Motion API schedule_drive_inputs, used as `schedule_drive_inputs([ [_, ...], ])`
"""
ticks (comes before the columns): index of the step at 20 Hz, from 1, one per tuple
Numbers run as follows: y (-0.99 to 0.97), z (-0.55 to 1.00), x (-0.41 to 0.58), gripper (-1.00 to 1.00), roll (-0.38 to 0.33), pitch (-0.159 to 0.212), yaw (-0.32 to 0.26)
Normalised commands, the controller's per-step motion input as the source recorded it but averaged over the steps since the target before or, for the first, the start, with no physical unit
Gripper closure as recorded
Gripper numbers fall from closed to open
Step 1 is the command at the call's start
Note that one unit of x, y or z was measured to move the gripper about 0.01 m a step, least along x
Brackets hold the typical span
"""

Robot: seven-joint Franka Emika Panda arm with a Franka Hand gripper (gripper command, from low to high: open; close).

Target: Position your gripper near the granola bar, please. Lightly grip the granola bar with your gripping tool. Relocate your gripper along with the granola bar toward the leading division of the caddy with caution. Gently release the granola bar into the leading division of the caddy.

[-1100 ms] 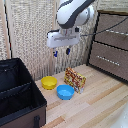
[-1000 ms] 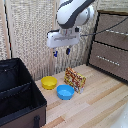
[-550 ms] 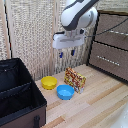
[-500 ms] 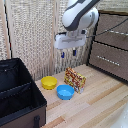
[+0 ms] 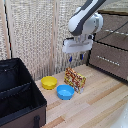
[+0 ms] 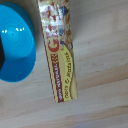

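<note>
One of four steps under way — approach | gripper [image 5: 74, 59] above granola bar [image 5: 75, 79], fingers spread wide, holding nothing | next: descend, straddle bar, close lightly — caddy [image 5: 20, 100] afterwards

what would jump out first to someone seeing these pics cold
The big white arm's hand hangs above the granola bar, which stands on edge on the wooden table, its busy yellow and red print hard to miss. Just left of it sit a blue bowl and a yellow bowl, and the large black caddy fills the exterior view's left.
</note>
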Motion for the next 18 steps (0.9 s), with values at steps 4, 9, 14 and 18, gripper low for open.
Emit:
schedule_drive_inputs([
  [4, 0.00, -0.42, 0.000, -1.00, -0.057, 0.031, 0.041],
  [9, -0.05, -0.50, 0.068, -1.00, -0.089, 0.000, 0.113],
  [14, -0.04, -0.39, 0.058, -1.00, -0.081, 0.012, 0.135],
  [18, -0.01, -0.19, 0.000, 1.00, -0.008, 0.028, 0.074],
])
